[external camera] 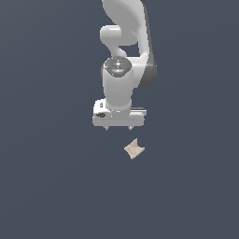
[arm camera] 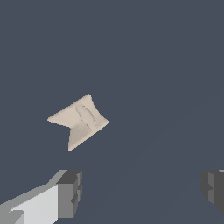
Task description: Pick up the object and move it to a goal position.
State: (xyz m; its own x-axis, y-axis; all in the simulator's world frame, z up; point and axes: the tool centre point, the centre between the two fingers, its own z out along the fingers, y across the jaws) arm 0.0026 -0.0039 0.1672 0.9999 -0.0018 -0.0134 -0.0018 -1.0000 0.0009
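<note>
Fingers: in the wrist view two dark grey fingers (arm camera: 70,192) stand wide apart, one near each side of the picture, with only bare surface showing between them; nothing is held. The one finger is backed by a pale grey-white body, the other is cut off by the picture's edge. In the exterior view the gripper (external camera: 118,127) shows as a broad white housing with two short tips poking down from its underside, also well separated. Object: the small beige block (arm camera: 81,121) lies clear of both fingers in the wrist view, not between them and not touching either; it has an angular outline with a notch cut into one side, giving it an arrowhead-like form, and faint surface markings on its upper face. In the exterior view the block (external camera: 134,149) sits just below the gripper housing and slightly toward the exterior view's right of its centre, near but apart. Whether the fingertips are level with the block or above it cannot be told. Arm: the white arm (external camera: 122,56) rises from the gripper toward the top of the exterior view, with a dark band along one side. Desk: the dark blue-grey desk (external camera: 46,186) is uniform, carrying the block.
</note>
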